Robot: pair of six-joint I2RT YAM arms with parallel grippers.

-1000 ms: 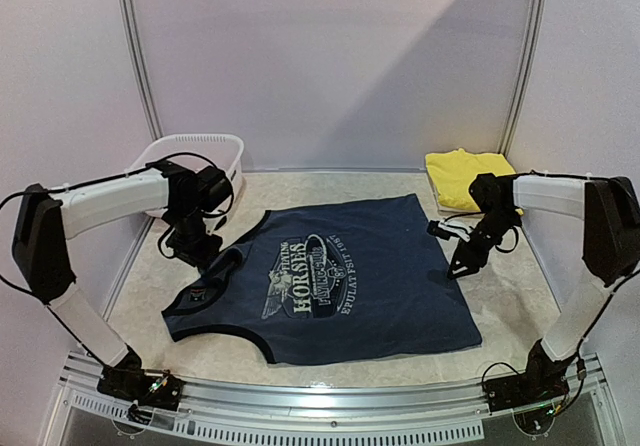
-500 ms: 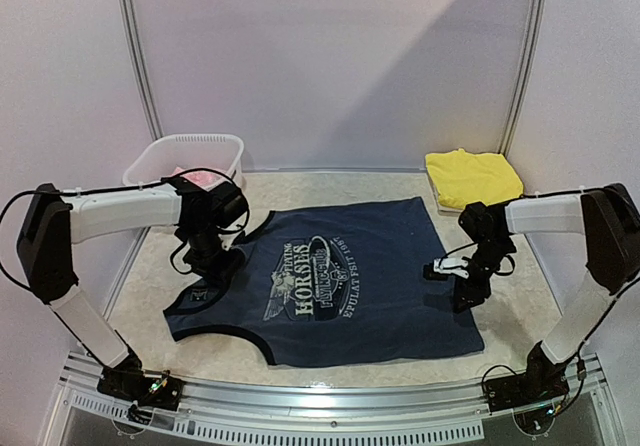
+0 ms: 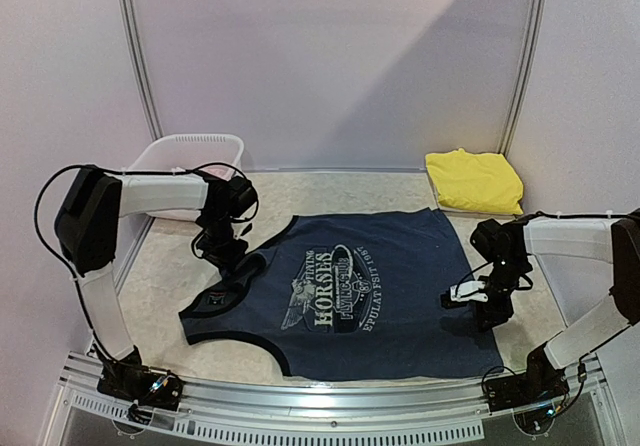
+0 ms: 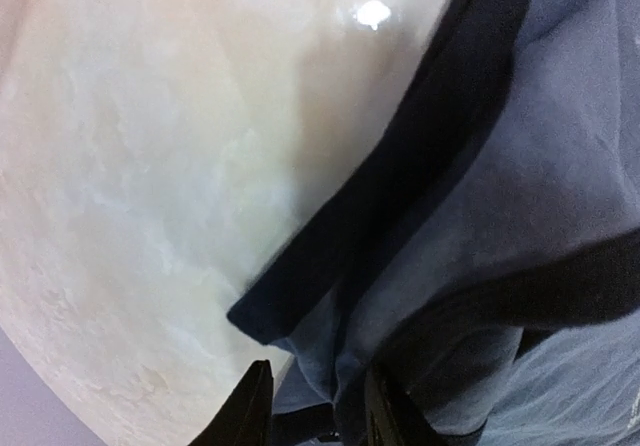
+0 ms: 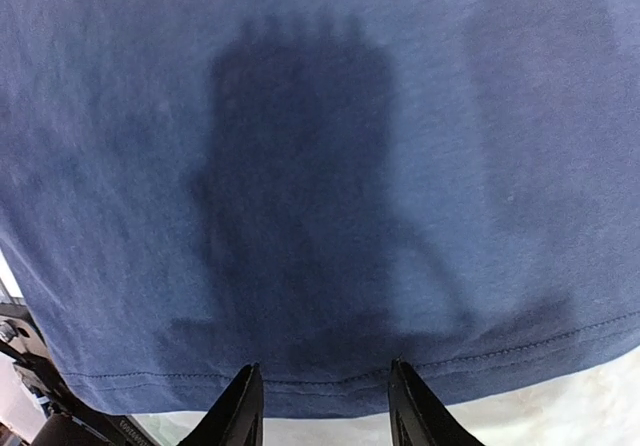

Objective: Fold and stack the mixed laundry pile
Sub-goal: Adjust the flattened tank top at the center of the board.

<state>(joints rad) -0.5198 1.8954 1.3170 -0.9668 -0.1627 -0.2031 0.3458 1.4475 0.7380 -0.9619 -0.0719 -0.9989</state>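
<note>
Left end effector (image 3: 222, 250) points down at the far-left end of the navy tank top (image 3: 345, 296), over the shoulder-strap area. In its wrist view the 2 fingers (image 4: 252, 411) stand partly apart, with a bunched fold of navy cloth and dark binding between them. Whether that fold is pinched or merely lying there cannot be told. Right end effector (image 3: 488, 311) points down on the near-right part of the same garment, close to the hem. In its wrist view the 2 fingers (image 5: 243, 406) are apart, with the stitched hem running flat across the gap. Nothing is gathered between them, and contact of the tips with the cloth cannot be confirmed. The tank top lies spread flat, print side up, in the middle of the tabletop (image 3: 150, 286) between the 2 arms. Its long axis runs left to right, slightly skewed, with straps and neck opening toward the left arm and hem toward the right arm. The hem's far corner sits further left than its near corner. White horse print (image 3: 335, 291) is centred, its lettering turned sideways to the overhead camera. Yellow garment (image 3: 473, 180) sits folded at the far-right corner, apart from the tank top. White slotted basket (image 3: 190, 151) stands at the far-left corner behind the left arm.
</note>
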